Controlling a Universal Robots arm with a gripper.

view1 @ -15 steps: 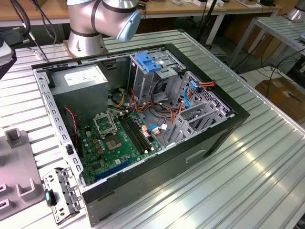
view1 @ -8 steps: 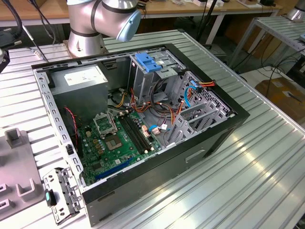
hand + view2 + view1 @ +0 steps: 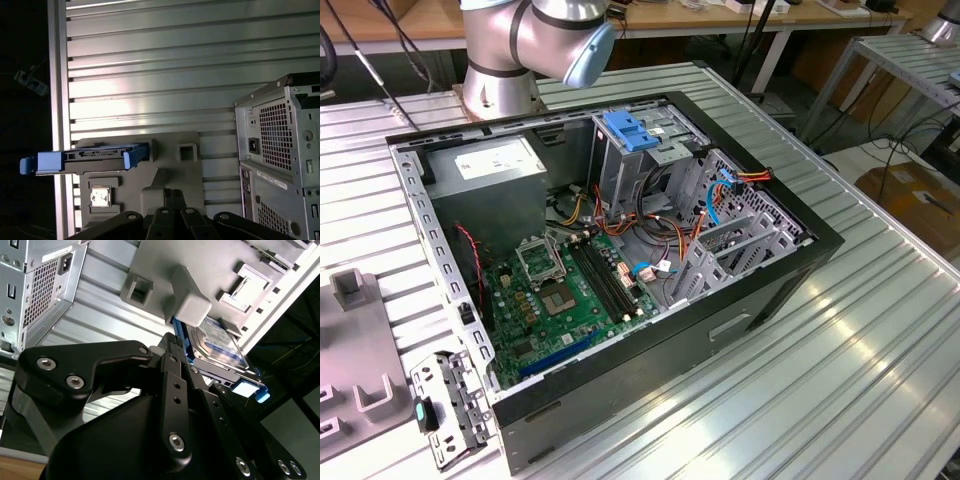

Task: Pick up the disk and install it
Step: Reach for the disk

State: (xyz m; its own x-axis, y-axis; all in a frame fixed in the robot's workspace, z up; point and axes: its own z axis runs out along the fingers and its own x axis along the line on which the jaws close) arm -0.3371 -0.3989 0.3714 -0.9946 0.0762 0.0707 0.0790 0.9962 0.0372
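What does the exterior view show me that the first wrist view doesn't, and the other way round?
The exterior view looks down into the open computer case. It shows the green motherboard, a grey metal box with a white sticker, a metal cage with a blue handle and the arm's base.

The first wrist view shows the disk with its blue side rails, standing on edge in a slot, and the case's perforated rear.

Both views show the ribbed metal table, the case, and the grey holder.
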